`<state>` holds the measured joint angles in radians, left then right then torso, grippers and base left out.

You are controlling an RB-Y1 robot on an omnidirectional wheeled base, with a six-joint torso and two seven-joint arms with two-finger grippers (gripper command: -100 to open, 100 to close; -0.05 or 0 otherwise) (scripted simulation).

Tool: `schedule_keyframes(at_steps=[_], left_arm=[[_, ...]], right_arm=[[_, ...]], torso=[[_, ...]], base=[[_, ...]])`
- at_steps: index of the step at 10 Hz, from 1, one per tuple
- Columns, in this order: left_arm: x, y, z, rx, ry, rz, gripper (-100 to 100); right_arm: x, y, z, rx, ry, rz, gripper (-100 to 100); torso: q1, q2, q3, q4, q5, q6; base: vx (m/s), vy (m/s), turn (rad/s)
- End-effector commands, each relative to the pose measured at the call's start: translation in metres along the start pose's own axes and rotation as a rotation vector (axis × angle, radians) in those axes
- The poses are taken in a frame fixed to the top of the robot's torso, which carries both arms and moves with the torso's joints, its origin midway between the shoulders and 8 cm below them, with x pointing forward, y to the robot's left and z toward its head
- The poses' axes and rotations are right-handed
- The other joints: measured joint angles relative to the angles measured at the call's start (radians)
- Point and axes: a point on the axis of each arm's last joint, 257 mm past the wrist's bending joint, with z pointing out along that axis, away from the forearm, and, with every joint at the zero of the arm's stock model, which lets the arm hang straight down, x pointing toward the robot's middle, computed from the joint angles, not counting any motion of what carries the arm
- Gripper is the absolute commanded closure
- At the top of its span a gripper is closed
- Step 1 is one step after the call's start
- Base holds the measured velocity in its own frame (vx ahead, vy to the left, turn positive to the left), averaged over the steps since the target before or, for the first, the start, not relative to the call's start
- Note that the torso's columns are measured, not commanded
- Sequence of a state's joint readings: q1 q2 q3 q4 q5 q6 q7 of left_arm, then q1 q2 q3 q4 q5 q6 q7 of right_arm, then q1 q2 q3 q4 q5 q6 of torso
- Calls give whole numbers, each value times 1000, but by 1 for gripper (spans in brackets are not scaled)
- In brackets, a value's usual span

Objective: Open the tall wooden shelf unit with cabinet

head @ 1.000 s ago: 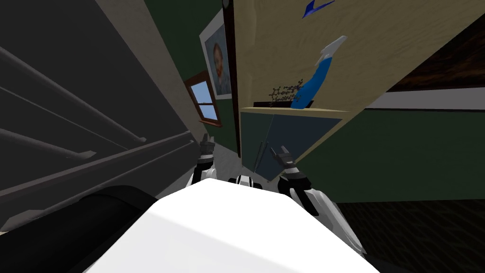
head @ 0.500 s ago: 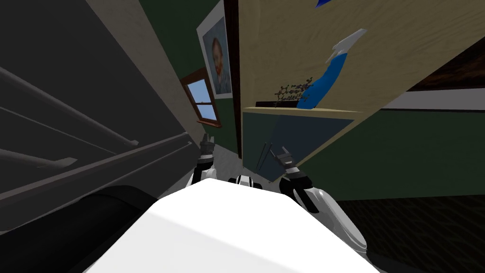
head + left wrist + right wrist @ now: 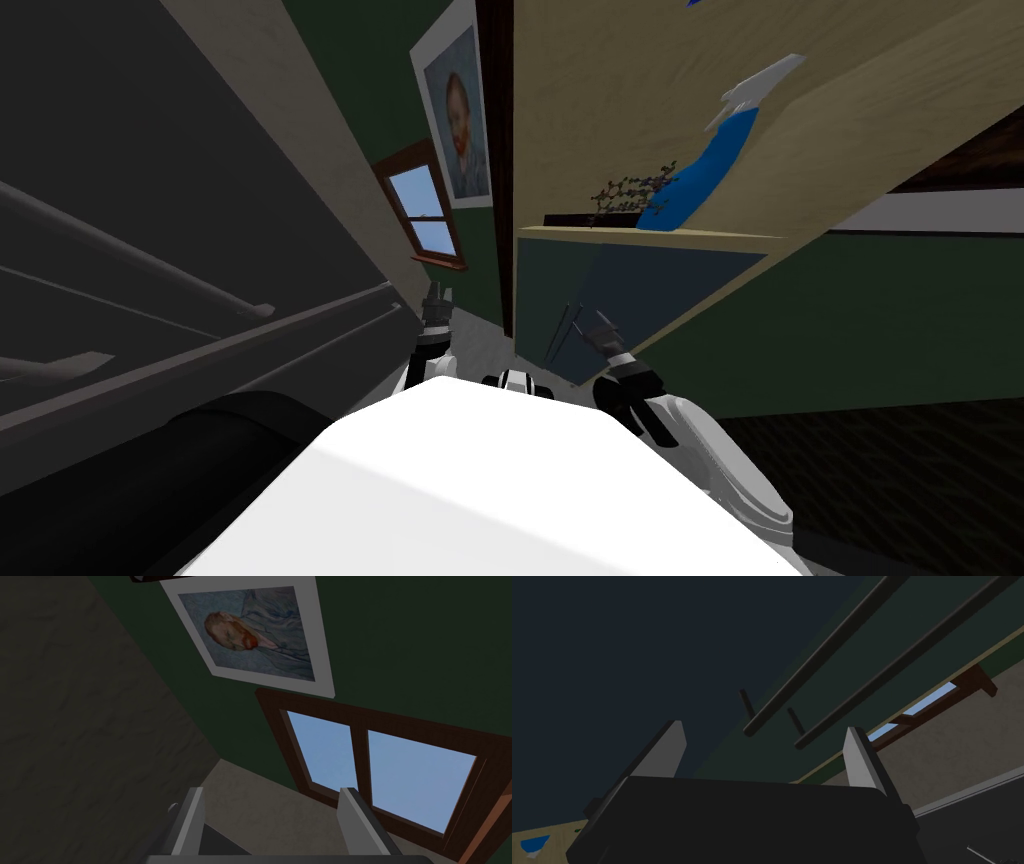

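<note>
Right gripper (image 3: 590, 325) hangs wide open just off the cabinet doors (image 3: 650, 285), low in the shelf unit (image 3: 620, 100) under the shelf's front edge. Two bar handles (image 3: 822, 656) end between its fingers (image 3: 671, 746). It should probably centre on one bar, clamp, then pull straight out. Left gripper (image 3: 435, 300) is parked, also open. One blue bottle (image 3: 700, 185) is on the shelf.

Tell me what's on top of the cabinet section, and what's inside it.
On the ledge above the dark doors: a blue spray bottle with a white head, and a dark twiggy sprig beside it. Inside: hidden, both doors look shut.
</note>
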<state>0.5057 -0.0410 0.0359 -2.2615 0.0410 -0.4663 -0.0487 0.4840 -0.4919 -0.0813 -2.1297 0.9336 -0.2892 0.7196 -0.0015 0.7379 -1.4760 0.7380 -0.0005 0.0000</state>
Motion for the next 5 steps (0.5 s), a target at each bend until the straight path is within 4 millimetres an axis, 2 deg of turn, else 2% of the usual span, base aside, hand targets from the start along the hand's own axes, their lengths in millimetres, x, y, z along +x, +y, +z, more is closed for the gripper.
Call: schedule_keyframes(at_steps=[1, 4, 5], left_arm=[[0, 0, 0, 0, 0, 0, 0], [0, 0, 0, 0, 0, 0, 0], [0, 0, 0, 0, 0, 0, 0]], right_arm=[[11, -2, -1, -23, 29, -123, -100], [22, -6, -3, -50, 53, -250, -100], [19, -4, -3, -44, 49, -223, -100]], torso=[[1, 1, 0, 0, 0, 0], [1, 0, 0, 0, 0, 0], [2, 0, 0, 0, 1, 0]], base=[[22, 70, -56], [25, 58, -41], [11, 30, -10]])
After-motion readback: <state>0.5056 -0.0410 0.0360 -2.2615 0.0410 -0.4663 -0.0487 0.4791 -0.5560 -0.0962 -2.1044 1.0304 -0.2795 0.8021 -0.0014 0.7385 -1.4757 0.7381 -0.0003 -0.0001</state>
